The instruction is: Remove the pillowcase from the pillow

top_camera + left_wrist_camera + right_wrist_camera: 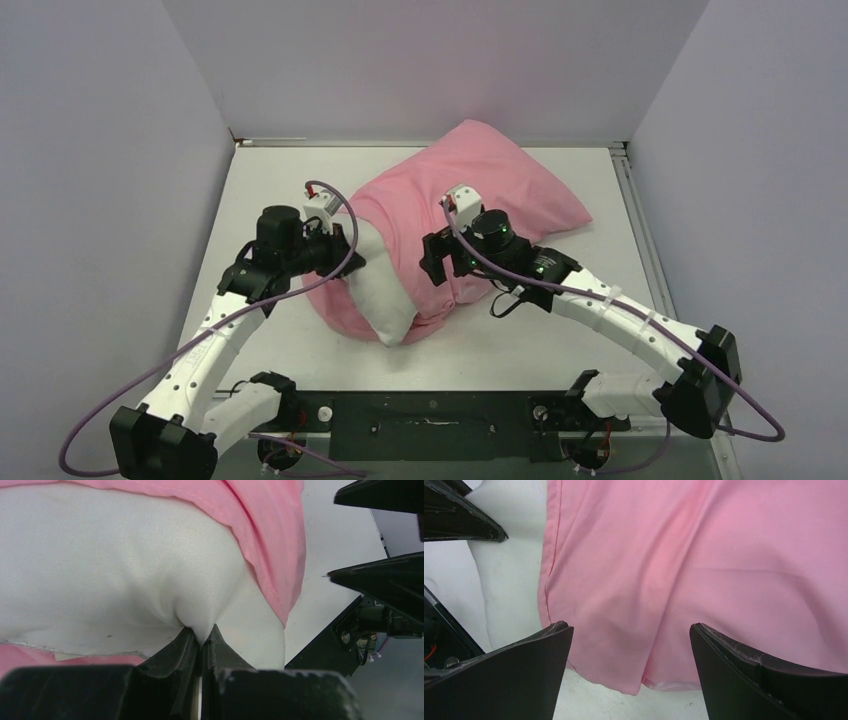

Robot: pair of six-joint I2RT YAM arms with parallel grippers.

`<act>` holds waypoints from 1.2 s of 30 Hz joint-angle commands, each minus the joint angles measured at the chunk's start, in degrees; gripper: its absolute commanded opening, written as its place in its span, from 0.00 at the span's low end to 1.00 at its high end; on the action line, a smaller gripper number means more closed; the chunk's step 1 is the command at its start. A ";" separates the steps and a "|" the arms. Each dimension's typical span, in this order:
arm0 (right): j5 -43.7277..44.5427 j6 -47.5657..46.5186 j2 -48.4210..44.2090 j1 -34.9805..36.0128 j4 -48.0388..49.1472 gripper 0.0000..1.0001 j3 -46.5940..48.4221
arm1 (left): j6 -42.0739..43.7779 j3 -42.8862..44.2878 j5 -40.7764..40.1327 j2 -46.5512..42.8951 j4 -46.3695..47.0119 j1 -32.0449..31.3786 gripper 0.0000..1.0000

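Stripping is partly complete. The pillowcase (490,185) lies across the middle of the table (580,330) and covers most of the pillow (385,295). Only the near left end of the pillow is bare, protruding from the open mouth of the cover toward the arm bases. The left wrist view shows the pink hem running around that bare end.

Left gripper (202,639): fingers pressed together on a pinch of white pillow fabric at the bare end. The cloth puckers into the closed tips.

Right gripper (630,626): fingers spread wide over the pink cover, close to its hem, with nothing clamped. Whether the tips touch the cover cannot be determined.

Remaining work, as judged: the greater part of the pillow is inside the cover, so most of the separation is not yet done. The likely next step is for the right gripper to close on the pink fabric and draw it toward the far right while the left anchors the pillow. Thin, smooth cloth may slip from a shallow pinch.
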 commanded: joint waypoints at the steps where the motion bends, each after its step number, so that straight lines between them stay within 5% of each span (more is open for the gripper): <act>1: 0.64 -1.43 5.52 3.09 1.61 0.91 3.73 | -0.24 -0.08 1.10 -3.21 4.89 -0.24 0.00; 6: 8.04 -0.12 8.27 4.66 2.73 0.83 1.31 | -0.97 -1.57 1.64 -3.61 6.45 -0.32 0.00; 14: 17.30 2.11 7.92 0.71 2.60 0.07 -2.05 | -0.71 -2.82 0.86 -4.25 7.08 -0.24 0.00; 20: 26.75 3.61 4.67 -6.18 -0.98 0.05 -2.27 | 0.35 -3.83 0.04 -5.52 7.18 -0.15 0.00; 26: 26.85 7.90 -1.30 -20.02 -3.81 0.05 -4.43 | 1.35 -3.85 -0.82 -6.54 6.58 0.26 0.00; 31: 18.23 6.12 -4.85 -25.34 -3.64 0.05 -6.75 | 1.75 -4.00 1.05 -6.54 6.84 0.59 0.00; 36: 0.14 4.06 -6.35 -25.00 -1.89 0.05 -9.56 | 0.61 -5.02 9.13 -5.71 10.05 0.02 0.00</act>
